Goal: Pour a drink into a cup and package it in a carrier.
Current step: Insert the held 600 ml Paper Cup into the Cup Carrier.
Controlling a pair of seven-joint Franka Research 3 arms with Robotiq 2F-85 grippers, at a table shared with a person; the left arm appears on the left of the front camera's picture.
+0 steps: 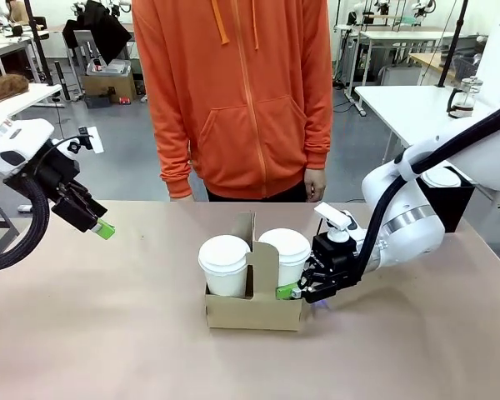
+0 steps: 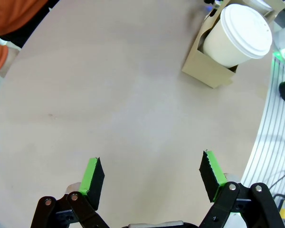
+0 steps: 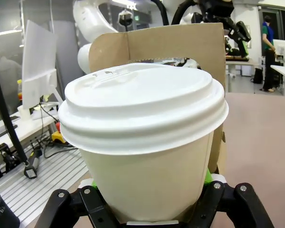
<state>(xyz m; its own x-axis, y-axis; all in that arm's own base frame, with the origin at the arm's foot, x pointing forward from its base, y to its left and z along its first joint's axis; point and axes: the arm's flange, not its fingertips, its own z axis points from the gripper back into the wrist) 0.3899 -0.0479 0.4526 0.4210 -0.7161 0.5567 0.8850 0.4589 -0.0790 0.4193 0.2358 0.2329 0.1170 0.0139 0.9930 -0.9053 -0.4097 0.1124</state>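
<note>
At the right side of the small brown cardboard drink carrier (image 1: 254,310), the right gripper (image 1: 304,287) reaches in low over the table; its black fingers with green pads stand to either side of the tall white paper cup (image 3: 149,171) with a white plastic lid, and in the right wrist view the cup sits between them, though whether the pads press its wall or stand just off it cannot be told; that cup (image 1: 286,254) sits in the carrier's right slot, a second lidded white paper cup (image 1: 225,265) sits in the left slot, and the upright centre handle (image 1: 262,258) rises between the two; the carrier stands near the middle of the pale brown table (image 1: 108,333), somewhat towards its far edge; towards the table's left edge the left gripper (image 1: 100,225) hangs above the bare surface, its jaws spread wide with nothing between them, well apart from the carrier; beyond the far edge stands a person in an orange hooded top (image 1: 242,100), arms down, one hand (image 1: 315,183) hanging above that edge.
</note>
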